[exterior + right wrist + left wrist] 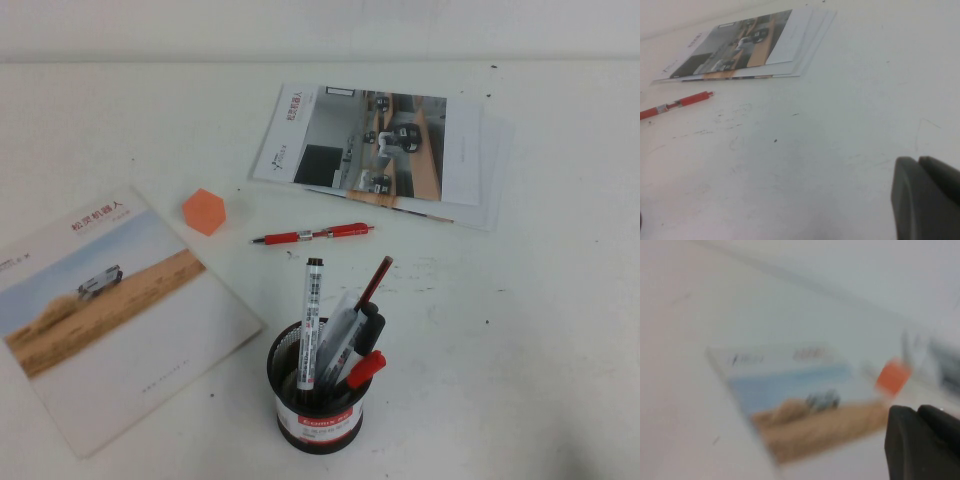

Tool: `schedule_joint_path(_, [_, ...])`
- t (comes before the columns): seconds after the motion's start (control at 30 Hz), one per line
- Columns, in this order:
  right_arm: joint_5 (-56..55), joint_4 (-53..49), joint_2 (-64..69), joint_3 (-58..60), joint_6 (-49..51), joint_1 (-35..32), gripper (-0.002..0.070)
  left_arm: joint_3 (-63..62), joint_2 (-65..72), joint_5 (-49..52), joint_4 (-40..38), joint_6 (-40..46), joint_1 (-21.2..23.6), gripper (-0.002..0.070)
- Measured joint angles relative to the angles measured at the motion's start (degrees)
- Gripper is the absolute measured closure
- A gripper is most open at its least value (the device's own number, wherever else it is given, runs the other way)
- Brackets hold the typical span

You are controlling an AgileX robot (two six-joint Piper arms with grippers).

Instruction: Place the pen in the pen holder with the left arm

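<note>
The red pen [312, 235] lies flat on the white table, just beyond the black mesh pen holder [320, 420]. The holder stands near the front and has a white marker, a dark-red pencil and other pens in it. The pen also shows in the right wrist view [675, 105]. Neither arm shows in the high view. My left gripper [916, 410] is shut and empty, above the table near the landscape booklet [790, 390]. My right gripper [917, 161] is shut and empty over bare table, far from the pen.
An orange cube [205, 211] sits to the left of the pen, and it also shows in the left wrist view [892, 376]. The landscape booklet [110, 300] lies at the front left. A stack of brochures [380, 150] lies behind the pen.
</note>
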Motion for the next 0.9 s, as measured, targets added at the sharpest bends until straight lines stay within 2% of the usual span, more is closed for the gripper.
schedule_joint_path(0.13, [0.0,0.0,0.0,0.0,0.0,0.0,0.0698,0.0,0.0,-8.07,-0.09,-6.04,0.0,0.0676])
schedule_joint_path(0.3, [0.0,0.05,0.0,0.0,0.0,0.0,0.0698,0.0,0.0,-9.83,-0.09,-8.11,0.0,0.0676])
schedule_joint_path(0.4, [0.0,0.14,0.0,0.0,0.0,0.0,0.0698,-1.43,0.26,-5.19,-0.09,-9.18,0.0,0.0676])
schedule_joint_path(0.53, [0.0,0.14,0.0,0.0,0.0,0.0,0.0698,-10.41,6.43,5.63,-0.13,-9.3,0.0,0.0676])
schedule_joint_path(0.7, [0.0,0.18,0.0,0.0,0.0,0.0,0.0698,-23.0,18.36,15.99,-2.23,-0.45,0.0,0.0676])
schedule_joint_path(0.9, [0.0,0.18,0.0,0.0,0.0,0.0,0.0698,-37.03,36.16,26.26,-11.04,16.09,0.0,0.0676])
